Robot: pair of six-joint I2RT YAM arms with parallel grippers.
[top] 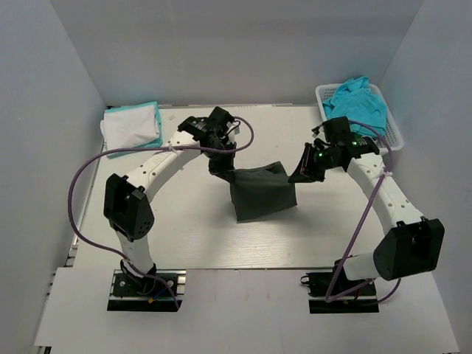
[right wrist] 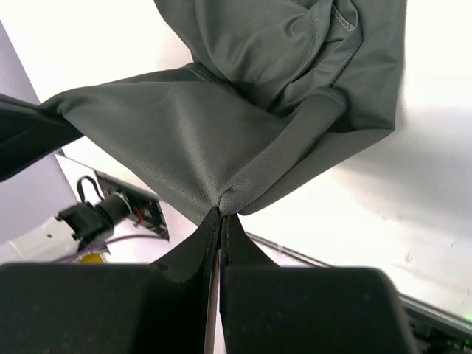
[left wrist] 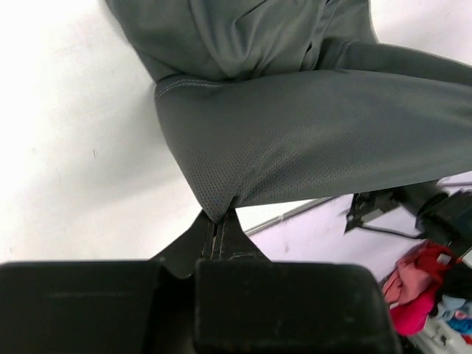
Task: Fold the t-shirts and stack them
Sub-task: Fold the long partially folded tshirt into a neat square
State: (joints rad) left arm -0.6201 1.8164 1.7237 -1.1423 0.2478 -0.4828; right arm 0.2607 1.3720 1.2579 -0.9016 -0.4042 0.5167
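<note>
Top external: charcoal t-shirt (top: 262, 195) corner seemingly within left claw (top: 219, 168)

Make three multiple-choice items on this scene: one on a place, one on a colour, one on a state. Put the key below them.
1. Where does the white basket stand?
A. at the far right corner of the table
B. at the far left corner
C. between the arm bases

2. What colour is the lifted t-shirt between the two arms?
A. white
B. turquoise
C. dark grey

3. How is the left pincer?
A. open and empty
B. shut on the lifted t-shirt
C. shut on a red cloth

Key:
1 A: the top view shows it at the far right, with a turquoise garment in it.
2 C: all three views show dark grey cloth.
3 B: the left wrist view shows its tips closed on a fold of that cloth.
</note>
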